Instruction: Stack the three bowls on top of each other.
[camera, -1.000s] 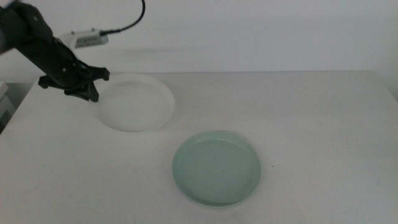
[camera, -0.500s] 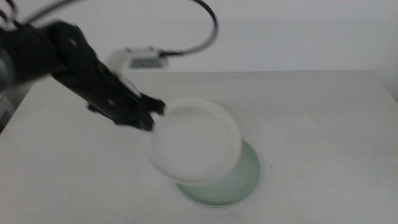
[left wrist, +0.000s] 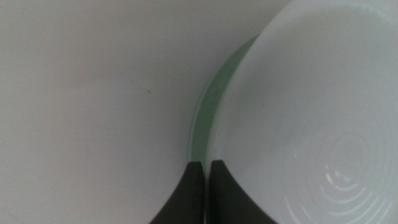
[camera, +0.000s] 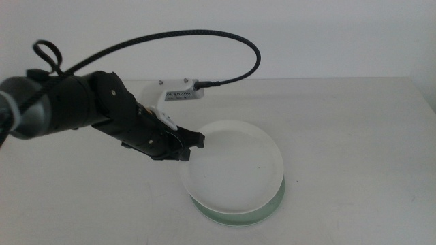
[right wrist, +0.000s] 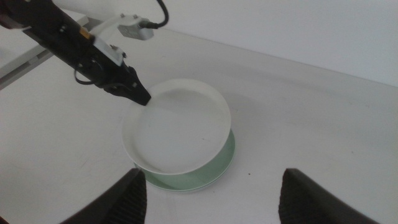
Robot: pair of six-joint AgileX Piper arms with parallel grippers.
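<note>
White shallow round plastic bowl (camera: pixel 235 162): smooth, semi-gloss; faint concentric moulded rings show on its inner floor in the left wrist view. Pale mint green shallow plastic bowl (camera: pixel 269 206): smooth, soft sheen along the visible rim. White table top (camera: pixel 354 136): matt, even, a few tiny dark specks. Left gripper (camera: pixel 194 143): dark matt plastic-looking jaws, no glare. Black braided cable (camera: pixel 225 51): woven sleeve, fine textured surface, slightly shiny.
</note>
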